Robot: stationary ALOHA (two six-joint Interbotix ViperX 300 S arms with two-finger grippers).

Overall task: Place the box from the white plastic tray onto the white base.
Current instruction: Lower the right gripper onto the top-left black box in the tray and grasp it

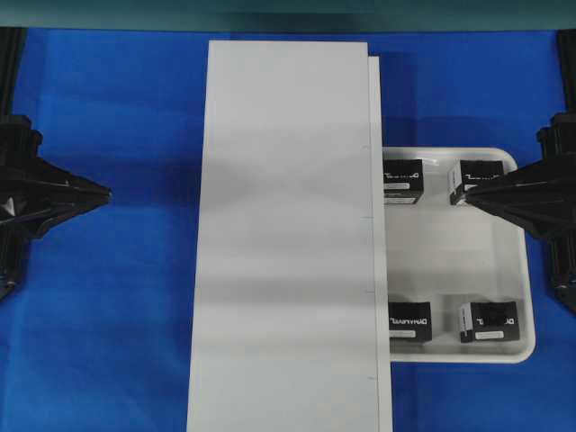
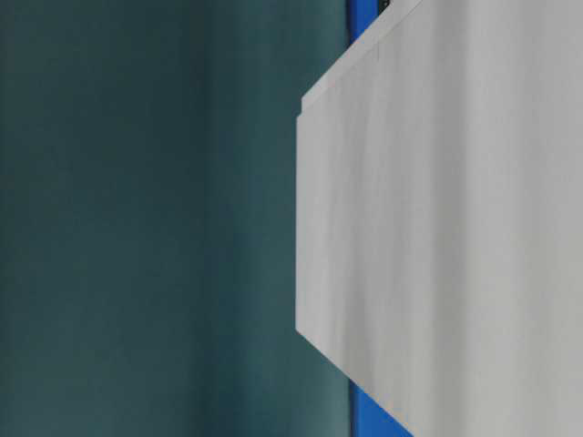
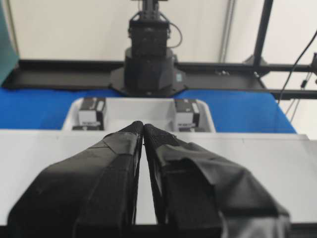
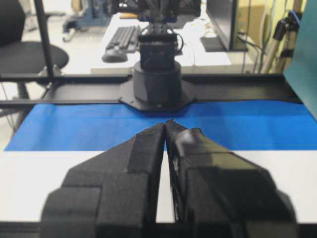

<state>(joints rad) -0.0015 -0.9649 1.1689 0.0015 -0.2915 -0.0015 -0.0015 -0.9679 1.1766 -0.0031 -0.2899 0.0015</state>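
Closed, empty fingers of both the left gripper (image 3: 143, 128) and right gripper (image 4: 166, 125) were seen, nothing moved: four boxes (image 1: 403, 180) lay in the tray (image 1: 526, 297), none on the base (image 1: 283, 234).

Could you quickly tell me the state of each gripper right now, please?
Left gripper: shut, holding nothing.
Right gripper: shut, holding nothing.

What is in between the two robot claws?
In the overhead view, the white base and part of the white plastic tray lie between the left gripper and right gripper.
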